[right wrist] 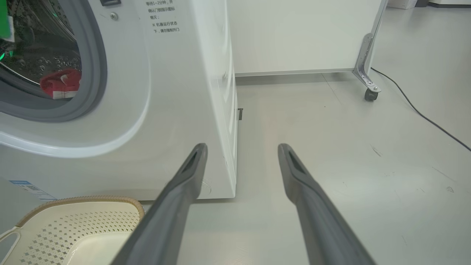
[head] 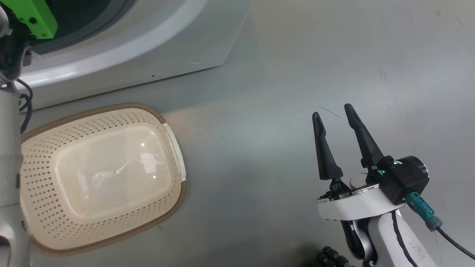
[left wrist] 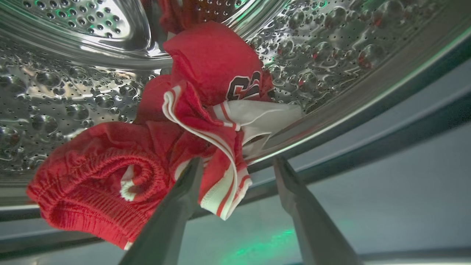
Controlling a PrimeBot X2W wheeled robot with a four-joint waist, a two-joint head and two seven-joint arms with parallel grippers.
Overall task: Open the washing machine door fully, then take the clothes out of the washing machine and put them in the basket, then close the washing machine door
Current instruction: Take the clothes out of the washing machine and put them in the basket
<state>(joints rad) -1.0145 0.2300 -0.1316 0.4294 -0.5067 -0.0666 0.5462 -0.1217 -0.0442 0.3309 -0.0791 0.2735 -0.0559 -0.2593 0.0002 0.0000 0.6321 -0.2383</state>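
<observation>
Right wrist view: washer [right wrist: 176, 92] stands on the floor [right wrist: 331, 147], basket [right wrist: 81, 200] just beside its front bottom edge. Red clothes [left wrist: 213, 62] lie at the drum's [left wrist: 73, 92] front lip. Left gripper [left wrist: 238, 159] is spread wide, a white-trimmed hem [left wrist: 224, 198] hanging between its 2 fingers [left wrist: 176, 206]. Right gripper [head: 333, 111], also wide, holds nothing above the floor.

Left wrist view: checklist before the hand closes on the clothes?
1. Left hand open: ok, wide gap.
2. Fabric in the gap: ok, a white-trimmed edge of the bright red fabric clothes hangs there.
3. Clothes reachable: ok, piled at the perforated steel drum's front lip.
4. Cream perforated plastic basket ready: ok, empty, on the grey floor before the big white washing machine.
5. Right hand clear: ok, open over bare floor.
6. Whole pile comes in one pull: cannot tell.
</observation>
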